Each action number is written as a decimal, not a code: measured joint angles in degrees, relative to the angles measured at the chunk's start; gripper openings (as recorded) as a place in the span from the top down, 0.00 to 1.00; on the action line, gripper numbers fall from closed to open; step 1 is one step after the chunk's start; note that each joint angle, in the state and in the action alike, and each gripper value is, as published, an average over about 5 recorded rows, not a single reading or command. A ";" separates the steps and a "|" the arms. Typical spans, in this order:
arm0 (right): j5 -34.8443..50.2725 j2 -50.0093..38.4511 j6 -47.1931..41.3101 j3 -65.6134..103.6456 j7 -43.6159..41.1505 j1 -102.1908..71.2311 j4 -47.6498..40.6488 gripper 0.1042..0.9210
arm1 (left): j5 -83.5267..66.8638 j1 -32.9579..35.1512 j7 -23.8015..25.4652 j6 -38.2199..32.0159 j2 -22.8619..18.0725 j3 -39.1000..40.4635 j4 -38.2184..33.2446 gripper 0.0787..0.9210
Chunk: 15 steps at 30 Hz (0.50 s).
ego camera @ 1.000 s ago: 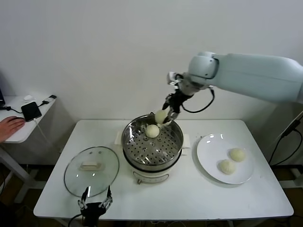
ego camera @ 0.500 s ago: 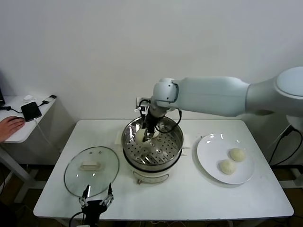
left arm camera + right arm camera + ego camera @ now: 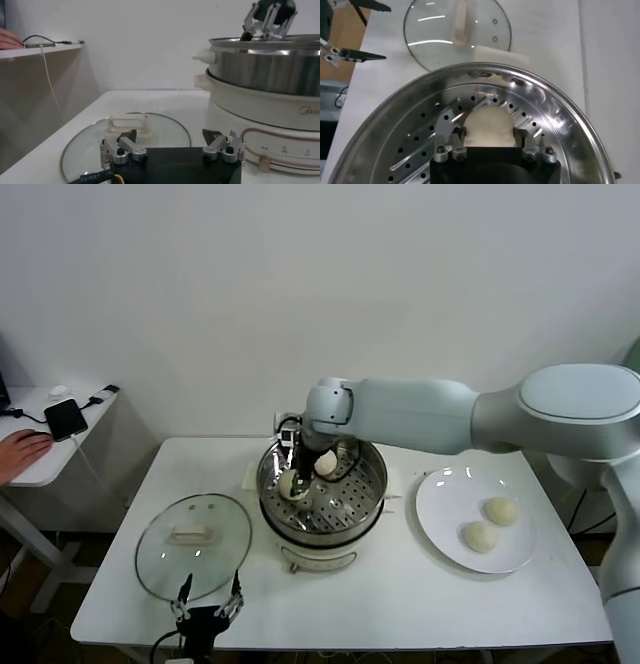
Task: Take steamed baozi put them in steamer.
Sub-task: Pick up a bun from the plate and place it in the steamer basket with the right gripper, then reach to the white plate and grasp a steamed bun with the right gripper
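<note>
The steel steamer (image 3: 372, 487) stands mid-table with two baozi on its perforated tray: one (image 3: 326, 465) toward the back, one (image 3: 289, 484) on the left side. My right gripper (image 3: 295, 472) reaches down into the pot over that left baozi (image 3: 489, 125). Its fingers (image 3: 458, 136) stand on either side of the bun, slightly apart from it, and the bun rests on the tray (image 3: 415, 145). Two more baozi (image 3: 500, 511) (image 3: 480, 536) lie on the white plate (image 3: 445, 519) at the right. My left gripper (image 3: 169, 136) hangs open and empty at the table's front edge, near the lid.
A round glass lid (image 3: 193, 544) with a white handle lies flat left of the steamer. A small side table (image 3: 40, 469) at the far left holds a phone (image 3: 65, 419), and a person's hand (image 3: 22, 452) rests on it. A wall stands close behind.
My right arm swung from above the steamer's back rim down into the pot's left side with the baozi. Its fingers have since spread, and the bun now sits on the tray.
</note>
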 measured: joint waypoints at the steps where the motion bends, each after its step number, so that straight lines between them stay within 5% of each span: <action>1: -0.18 -0.12 0.27 0.03 -0.21 0.05 0.02 0.14 | 0.04 0.02 -0.01 0.00 -0.02 0.03 -0.03 0.12; 15: -2.71 -12.95 11.47 -5.08 -13.07 12.76 5.00 0.12 | 0.84 0.27 0.02 0.26 -0.24 0.86 -0.62 0.12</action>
